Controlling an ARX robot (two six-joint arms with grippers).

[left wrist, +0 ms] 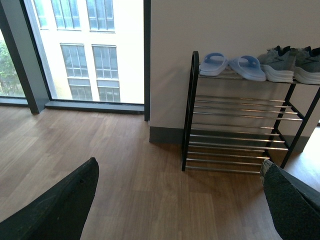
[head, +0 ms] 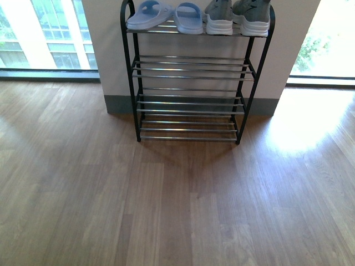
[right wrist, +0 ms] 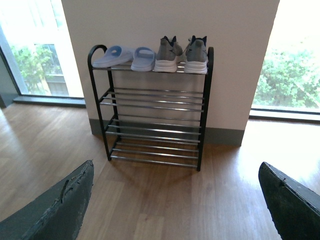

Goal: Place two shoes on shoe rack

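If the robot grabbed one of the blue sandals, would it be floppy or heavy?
Probably light: each sandal looks like one moulded piece with an open toe and a big hole. It would likely bend a little, not flop. Its smooth surface might slip in a hand, and it could slide easily on the rack's thin bars.

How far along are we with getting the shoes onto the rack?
Looks finished: both slide sandals and both grey sneakers sit on the top tier of the shoe rack. Both grippers' fingers are spread and hold nothing. No shoes remain on the visible floor.
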